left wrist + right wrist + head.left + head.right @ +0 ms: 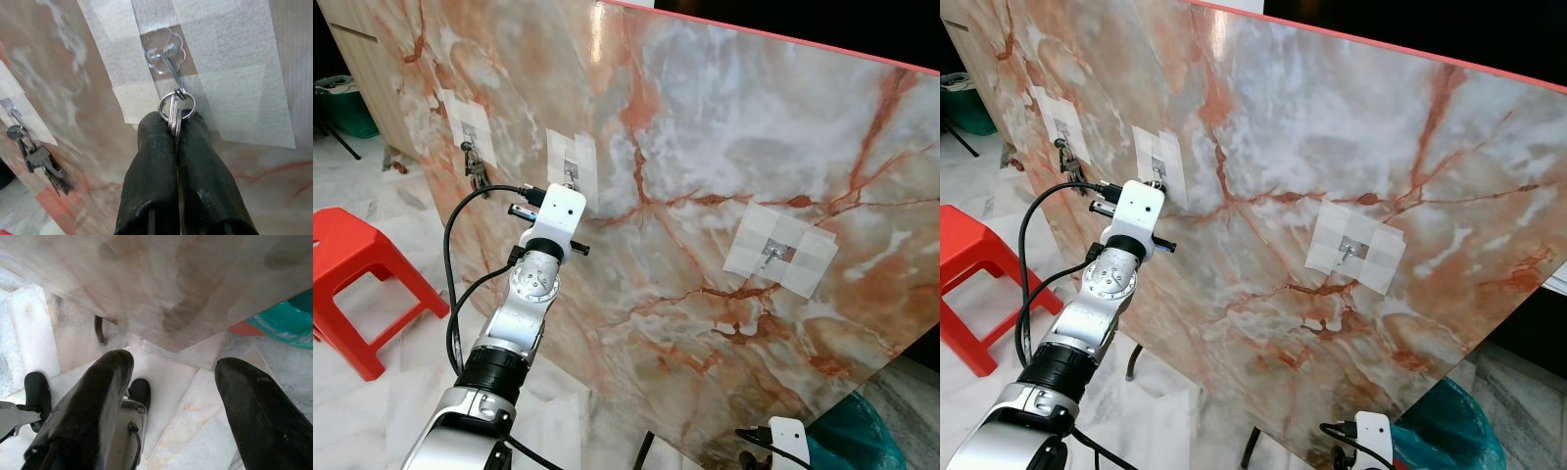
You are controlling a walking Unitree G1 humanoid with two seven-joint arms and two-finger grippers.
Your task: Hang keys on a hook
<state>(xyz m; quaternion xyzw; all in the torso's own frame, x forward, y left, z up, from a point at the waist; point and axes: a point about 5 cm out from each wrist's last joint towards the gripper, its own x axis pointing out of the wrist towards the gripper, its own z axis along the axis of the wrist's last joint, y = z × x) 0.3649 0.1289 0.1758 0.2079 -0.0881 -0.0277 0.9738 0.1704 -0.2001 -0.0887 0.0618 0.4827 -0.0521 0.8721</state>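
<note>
Up front in the left eye view, the left arm reaches to a tilted marble-patterned board (724, 147) carrying 3 taped hooks; a red stool (357, 284) stands on the floor beside it. Seen from the left wrist view, the left gripper (177, 128) pinches the keys (175, 117) between closed fingers, their ring touching the middle hook (168, 63); another key bunch (41, 164) hangs on a neighbouring hook. Low down in the right wrist view, the right gripper (188, 369) hangs above the floor, fingers spread.

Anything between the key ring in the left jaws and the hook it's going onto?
Nothing. In the left wrist view the key ring, held by the left gripper, already meets the hook wire tip.
</note>
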